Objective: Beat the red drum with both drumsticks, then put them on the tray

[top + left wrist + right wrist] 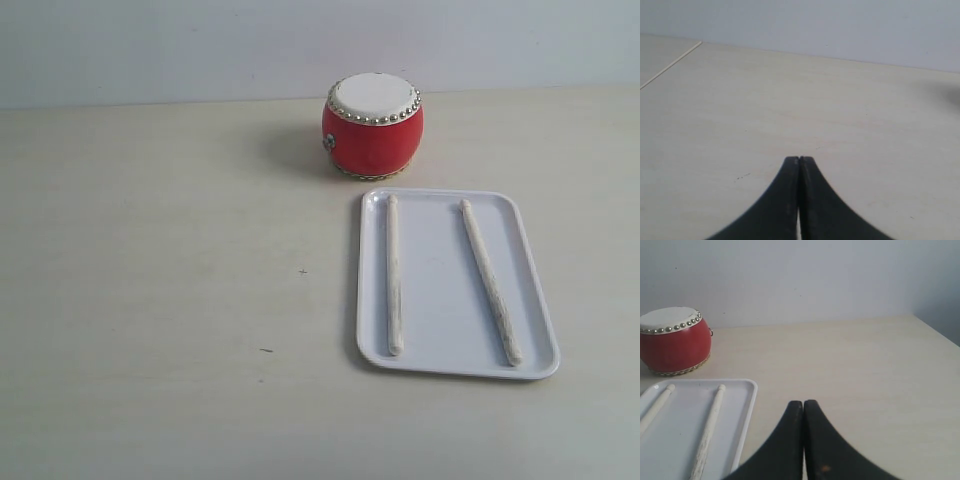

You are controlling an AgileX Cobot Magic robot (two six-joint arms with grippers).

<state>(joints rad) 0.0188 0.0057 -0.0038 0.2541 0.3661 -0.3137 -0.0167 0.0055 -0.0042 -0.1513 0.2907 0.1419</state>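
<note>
Both drumsticks lie inside the flat white rectangular tray [440, 290] with the low rim. One slim pale cream wooden drumstick [393, 275] runs straight along the tray's length, and the other [490, 282] slants across it with its far end nearer the tray's middle. The glossy red drum [372, 130], barrel-shaped with a white skin top and a ring of silver studs, stands just beyond the tray's far short edge, close to one corner.

Your left gripper [799, 160] has its black jaws pressed together on nothing, over the bare pale beige table [150, 300] with the tray out of its camera's sight. Your right gripper [803, 402] is also closed and empty, just off the tray's long side.

The pictures don't show whether the beating is done, so don't assume it is. If you go for the sticks, open the jaws first, because closed tips would only shove a stick.

- **Thin sticks:** they lie flat, so fingertips coming down too far will probably strike the tray floor and slide the tray.
- **Slanted stick:** it needs the wrist turned to match, or it may roll away from the pinch.
- **Shared tray:** both arms could crowd each other, and the left has the longer reach.
- **The drum:** it looks light, so a hard or off-centre stroke could push it away from the tray or tip it.
</note>
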